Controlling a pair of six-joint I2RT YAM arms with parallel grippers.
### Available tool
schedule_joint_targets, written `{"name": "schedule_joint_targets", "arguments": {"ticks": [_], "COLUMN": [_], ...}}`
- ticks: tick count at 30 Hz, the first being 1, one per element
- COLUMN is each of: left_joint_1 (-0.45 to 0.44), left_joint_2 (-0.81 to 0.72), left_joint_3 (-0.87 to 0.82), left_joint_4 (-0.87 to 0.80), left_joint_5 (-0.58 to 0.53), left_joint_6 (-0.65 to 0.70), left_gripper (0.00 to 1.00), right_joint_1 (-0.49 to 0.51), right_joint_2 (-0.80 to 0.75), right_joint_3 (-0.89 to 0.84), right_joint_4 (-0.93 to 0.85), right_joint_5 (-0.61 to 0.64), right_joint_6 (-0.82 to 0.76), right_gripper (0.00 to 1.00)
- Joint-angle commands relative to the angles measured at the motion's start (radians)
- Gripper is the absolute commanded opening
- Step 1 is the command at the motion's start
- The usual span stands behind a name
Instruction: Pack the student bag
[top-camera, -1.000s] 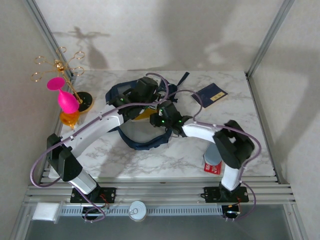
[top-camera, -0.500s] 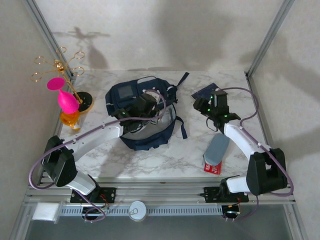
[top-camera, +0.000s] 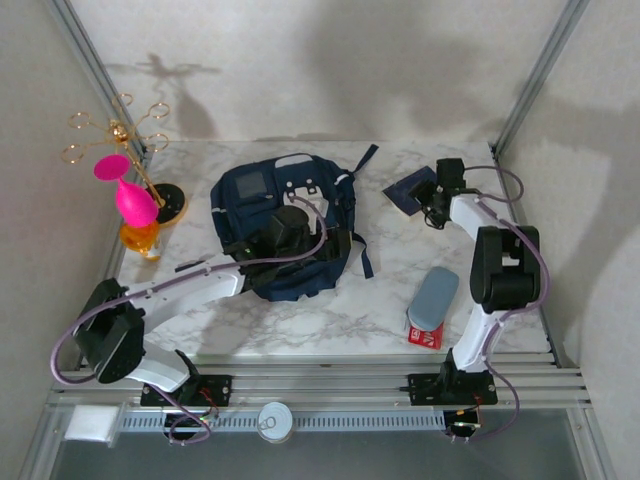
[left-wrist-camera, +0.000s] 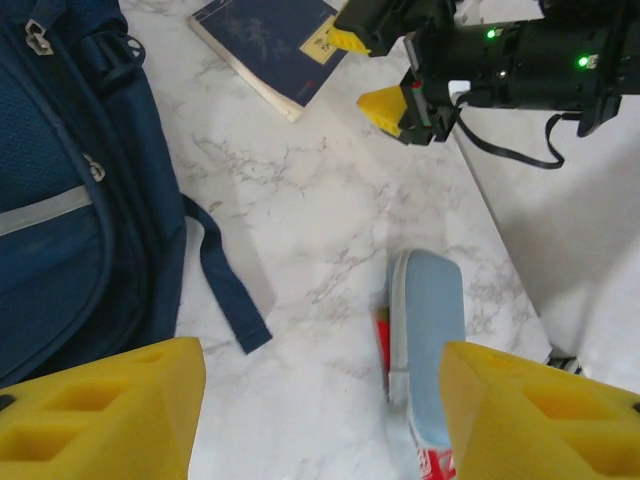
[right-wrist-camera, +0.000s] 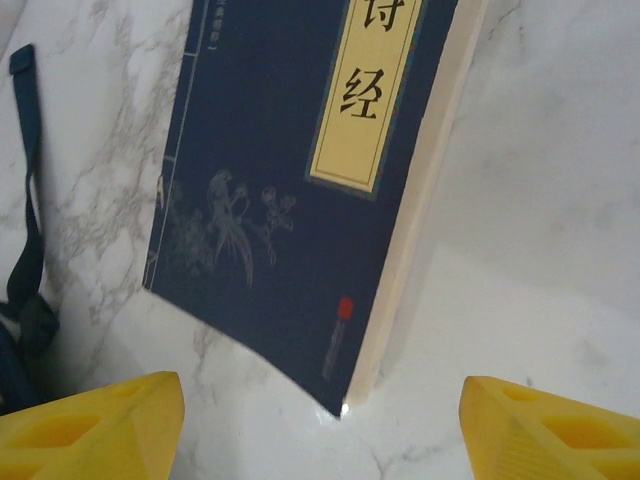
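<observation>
Jaws spread wide on left claw (left-wrist-camera: 320, 415) and right claw (right-wrist-camera: 320, 430).

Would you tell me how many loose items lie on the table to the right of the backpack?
3: a navy book at the far right, a grey-blue pouch nearer the front, a red packet partly under it. Others may be hidden.

On the counter (top-camera: 330, 322) the student bag (top-camera: 262, 205) lies centre. Right of it, a book (top-camera: 403, 190) lies farther back and a pencil case (top-camera: 435, 297) nearer. A wire stand (top-camera: 163, 205) stands far left.
</observation>
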Motion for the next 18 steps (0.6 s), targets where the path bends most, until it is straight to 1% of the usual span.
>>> {"name": "schedule_joint_targets", "arguments": {"ticks": [1, 3, 5, 8, 13, 18], "left_joint_1": [-0.032, -0.047, -0.063, -0.084, -0.102, -0.110], "left_joint_2": [0.077, 0.113, 0.146, 0.192, 0.261, 0.277], "left_joint_3": [0.058, 0.081, 0.094, 0.107, 0.164, 0.198], "left_joint_4": [0.039, 0.044, 0.071, 0.116, 0.084, 0.059], "left_joint_5": [-0.088, -0.130, -0.161, -0.164, -0.169, -0.174], "left_joint_6": [-0.071, -0.088, -0.123, -0.146, -0.139, -0.125], "left_gripper": [0.65, 0.67, 0.68, 0.69, 0.70, 0.72], "right_joint_1": [-0.005, -0.005, -0.005, -0.007, -0.007, -0.006], "right_joint_2": [0.059, 0.099, 0.134, 0.155, 0.175, 0.197], "right_joint_3": [0.059, 0.099, 0.133, 0.131, 0.122, 0.106], "right_joint_4": [-0.037, -0.050, -0.071, -0.070, -0.051, -0.020], "right_joint_5": [0.013, -0.003, 0.006, 0.020, 0.017, -0.006], "right_joint_6": [0.054, 0.052, 0.046, 0.060, 0.066, 0.064], "right_gripper": [0.73, 0.72, 0.70, 0.67, 0.64, 0.59]}}
